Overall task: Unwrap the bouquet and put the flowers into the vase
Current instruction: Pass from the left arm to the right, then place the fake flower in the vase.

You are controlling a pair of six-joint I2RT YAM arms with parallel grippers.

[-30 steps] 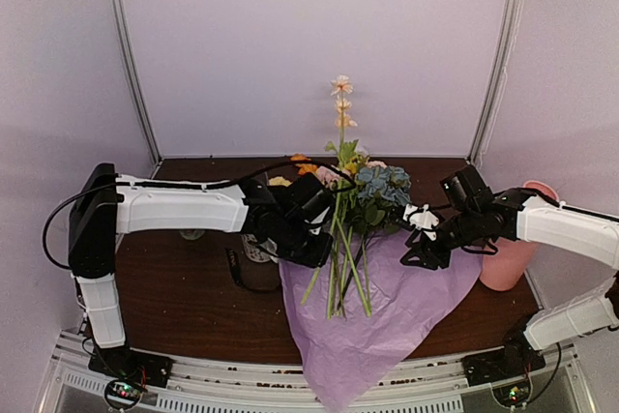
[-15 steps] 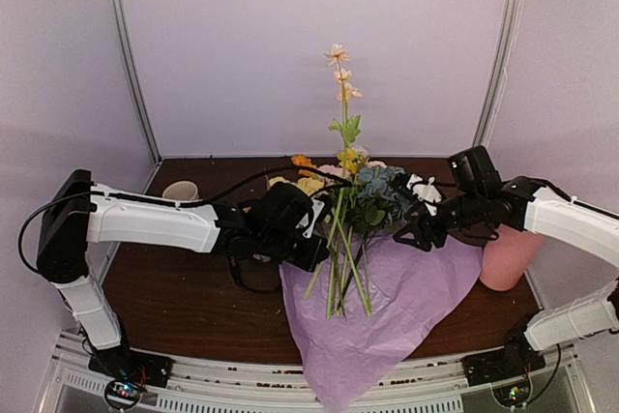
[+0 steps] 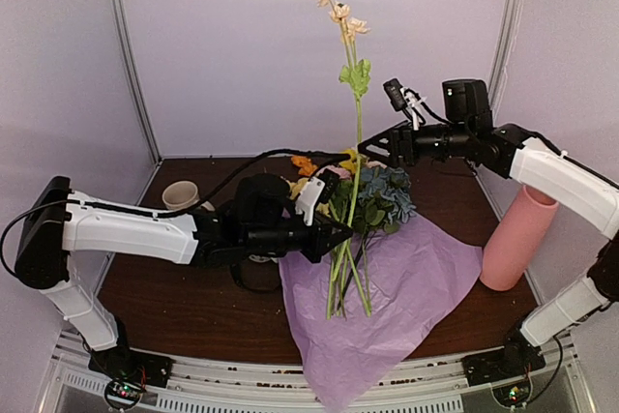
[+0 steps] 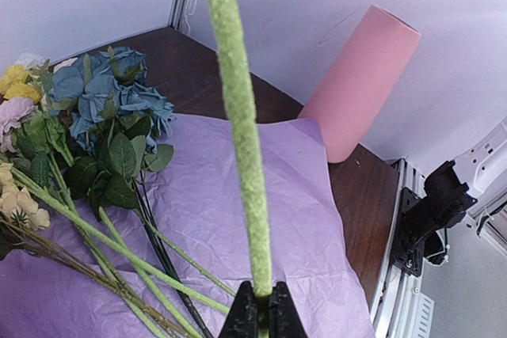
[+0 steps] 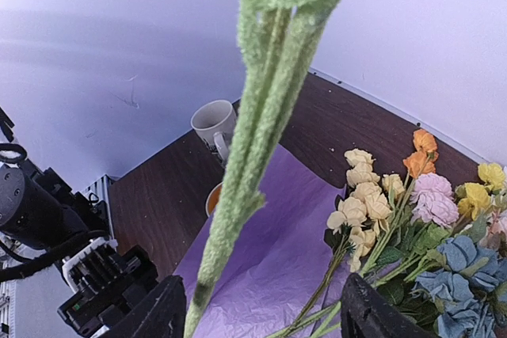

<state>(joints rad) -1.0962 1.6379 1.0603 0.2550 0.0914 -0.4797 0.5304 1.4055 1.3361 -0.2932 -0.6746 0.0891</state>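
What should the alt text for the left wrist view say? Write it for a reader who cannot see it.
The left claw, shut, pinches a fuzzy green stem that rises up the frame. Behind it, the other flowers lie on spread lilac tissue paper, with the pink vase beyond on the right.

Left fingers (image 4: 241,319) pinched shut, right fingers (image 5: 161,314) spread wide

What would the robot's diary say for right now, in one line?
left gripper: shut on peach flower stem, upright | right gripper: open around it | other flowers: on tissue paper | vase: no flowers yet
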